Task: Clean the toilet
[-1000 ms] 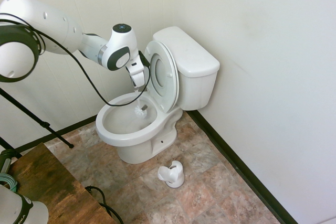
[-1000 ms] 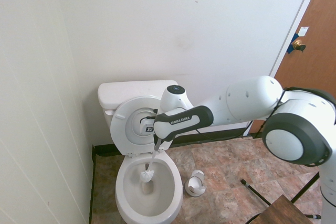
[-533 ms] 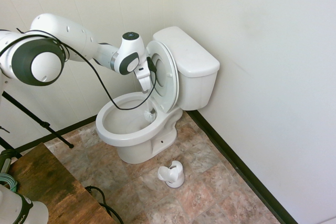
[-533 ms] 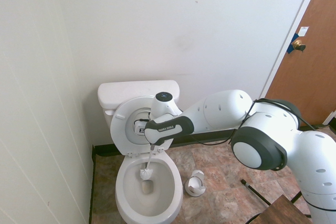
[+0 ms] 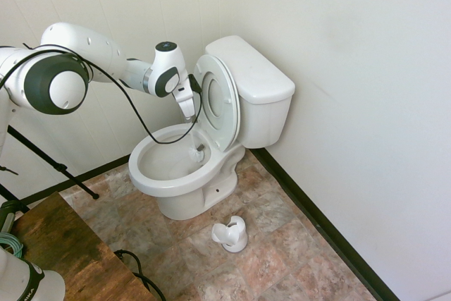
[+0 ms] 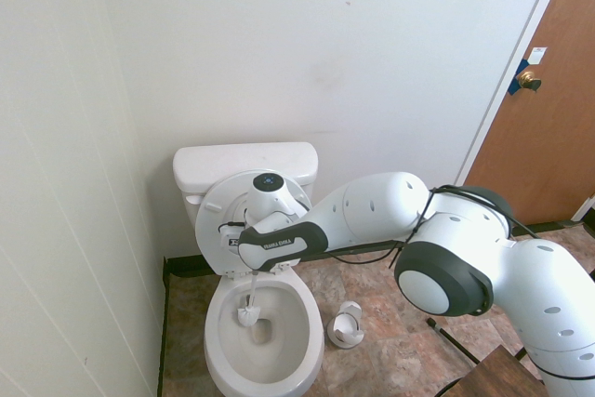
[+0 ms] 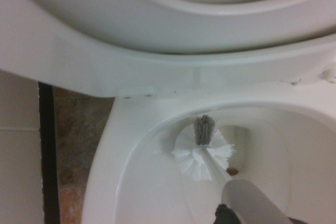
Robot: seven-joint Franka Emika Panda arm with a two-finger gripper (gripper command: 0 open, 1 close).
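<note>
The gripper (image 5: pixel 187 107) points straight down over the rear of the bowl, its fingers clamped on the thin handle of a white toilet brush (image 6: pixel 247 312). The brush hangs vertically from the gripper, and its bristle head (image 7: pixel 202 150) sits low inside the bowl, against the inner wall just beside the drain opening. Compared with one second earlier, the gripper has moved lower and closer to the raised seat and lid (image 5: pixel 218 101), and the brush head has shifted from the middle of the bowl toward the side nearer the wall, as the second exterior view shows. The grip on the handle is unchanged.

The toilet (image 5: pixel 182 174) stands against the wall in the corner, with its seat and lid upright against the tank (image 5: pixel 254 82). A small white brush holder (image 5: pixel 230 234) stands on the tiled floor (image 5: pixel 282 252), near the base of the toilet but not touching it, in the same place as before.
</note>
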